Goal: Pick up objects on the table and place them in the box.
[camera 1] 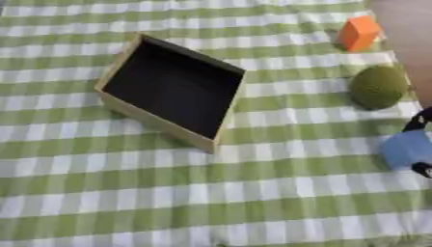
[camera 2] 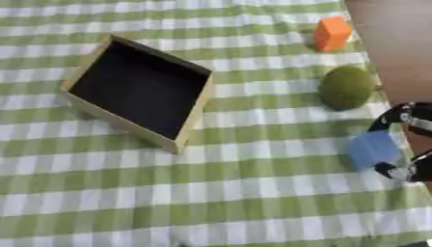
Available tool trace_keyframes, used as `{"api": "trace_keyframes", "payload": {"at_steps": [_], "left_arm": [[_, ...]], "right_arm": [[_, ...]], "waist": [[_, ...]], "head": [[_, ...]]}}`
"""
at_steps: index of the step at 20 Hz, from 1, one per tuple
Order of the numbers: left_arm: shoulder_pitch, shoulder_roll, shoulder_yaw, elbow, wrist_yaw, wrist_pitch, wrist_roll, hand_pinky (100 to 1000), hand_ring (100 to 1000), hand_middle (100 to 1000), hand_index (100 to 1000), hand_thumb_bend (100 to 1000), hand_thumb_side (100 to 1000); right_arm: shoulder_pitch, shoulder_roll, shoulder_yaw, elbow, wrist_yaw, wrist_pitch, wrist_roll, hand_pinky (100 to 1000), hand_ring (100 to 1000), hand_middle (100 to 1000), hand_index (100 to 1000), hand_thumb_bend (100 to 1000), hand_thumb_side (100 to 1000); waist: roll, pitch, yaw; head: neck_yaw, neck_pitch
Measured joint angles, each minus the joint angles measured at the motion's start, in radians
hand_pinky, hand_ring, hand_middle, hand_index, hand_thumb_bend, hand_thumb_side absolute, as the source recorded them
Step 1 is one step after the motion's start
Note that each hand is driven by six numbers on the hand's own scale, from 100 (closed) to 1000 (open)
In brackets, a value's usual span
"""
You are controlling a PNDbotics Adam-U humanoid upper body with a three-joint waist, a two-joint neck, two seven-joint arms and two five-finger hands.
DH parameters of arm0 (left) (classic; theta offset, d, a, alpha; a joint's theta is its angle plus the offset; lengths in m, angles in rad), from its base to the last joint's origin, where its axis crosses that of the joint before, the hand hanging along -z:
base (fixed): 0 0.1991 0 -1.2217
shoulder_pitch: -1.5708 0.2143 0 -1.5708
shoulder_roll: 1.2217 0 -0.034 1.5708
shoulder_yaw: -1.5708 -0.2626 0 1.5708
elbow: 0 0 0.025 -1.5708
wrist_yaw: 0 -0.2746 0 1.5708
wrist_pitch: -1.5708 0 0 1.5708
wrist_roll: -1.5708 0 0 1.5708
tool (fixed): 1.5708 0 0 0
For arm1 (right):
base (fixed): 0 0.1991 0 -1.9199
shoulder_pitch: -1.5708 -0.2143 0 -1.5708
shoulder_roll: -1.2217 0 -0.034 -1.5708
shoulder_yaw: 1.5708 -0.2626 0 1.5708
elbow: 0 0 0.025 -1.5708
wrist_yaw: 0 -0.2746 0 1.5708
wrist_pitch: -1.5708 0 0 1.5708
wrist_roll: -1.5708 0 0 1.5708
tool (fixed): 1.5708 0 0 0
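right hand [camera 2: 403, 144] curled around blue cube [camera 2: 372, 148], beside box [camera 2: 192, 120].

tablecloth [camera 1: 168, 193]: green and white checks, spread over the whole table, reaching its right edge
floor [camera 2: 397, 43]: brownish, bare, beyond the table's right edge

One tan cardboard box [camera 1: 115, 99] with a dark inside. To its right, three loose things: one orange block [camera 1: 358, 33], one olive-green round fuzzy ball [camera 1: 378, 87], one light blue cube [camera 2: 372, 149]. One black robot hand [camera 2: 403, 144] shows there too.
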Motion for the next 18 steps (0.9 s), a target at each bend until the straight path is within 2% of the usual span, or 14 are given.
{"api": "trace_keyframes", "payload": {"at_steps": [7, 18], "left_arm": [[0.0, 0.0, 0.0, 0.0, 0.0, 0.0, 0.0, 814, 808, 838, 854, 192, 831], [-0.002, 0.0, -0.005, 0.0, 0.0, 0.002, -0.002, 814, 808, 839, 853, 193, 832]], "right_arm": [[-0.003, 0.0, -0.008, -0.023, -0.013, 0.009, -0.023, 875, 835, 529, 665, 293, 100], [-0.048, -0.02, -0.034, -0.186, -0.069, 0.025, -0.042, 863, 797, 513, 652, 211, 100]], "waist": [[0.0, 0.0, 0.0], [0.0, 0.0, 0.003]], "head": [[0.002, 0.0], [0.002, 0.0]]}}
